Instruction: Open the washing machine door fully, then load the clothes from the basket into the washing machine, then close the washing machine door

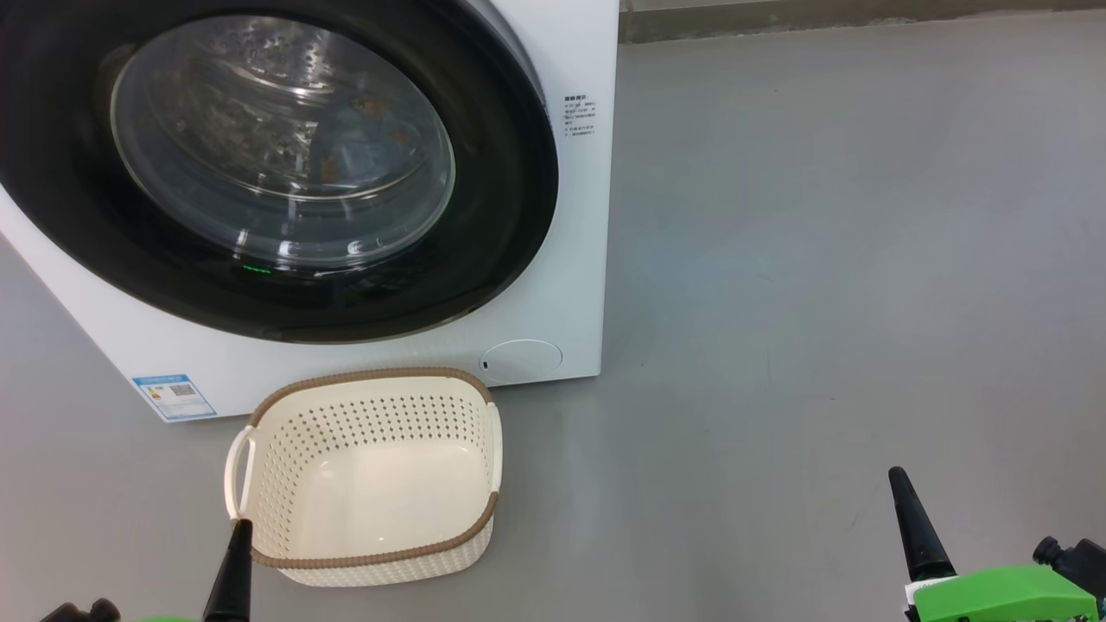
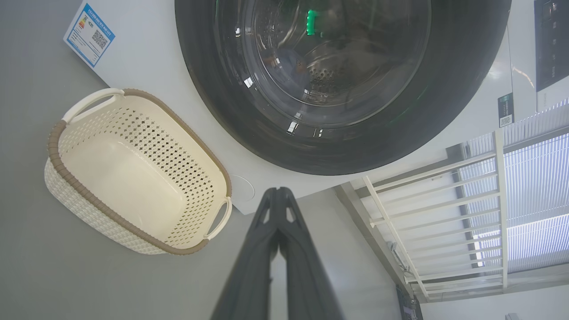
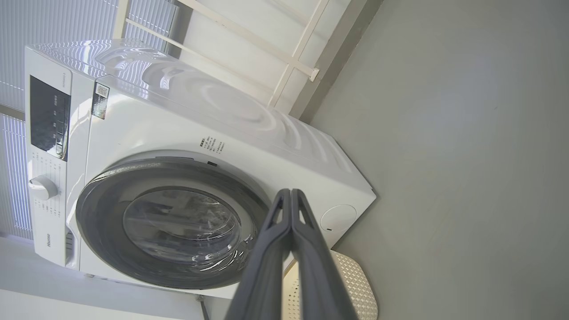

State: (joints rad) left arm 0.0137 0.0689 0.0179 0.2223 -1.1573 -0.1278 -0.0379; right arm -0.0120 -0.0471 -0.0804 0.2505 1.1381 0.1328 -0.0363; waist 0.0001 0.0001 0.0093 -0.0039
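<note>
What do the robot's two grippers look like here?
Left gripper and right gripper: two long, tapering dark grey fingers with triangular cut-outs near the tips. In the head view, the right one's base is a bright green housing with a black fitting behind.

A plain indoor laundry corner is suggested: a white front-loading washing machine (image 3: 178,129) is set on a smooth grey floor (image 1: 821,259), a cream basket (image 1: 371,432) is placed just before it, and slatted window blinds (image 2: 538,178) and a white railing (image 2: 498,186) are seen behind.
</note>
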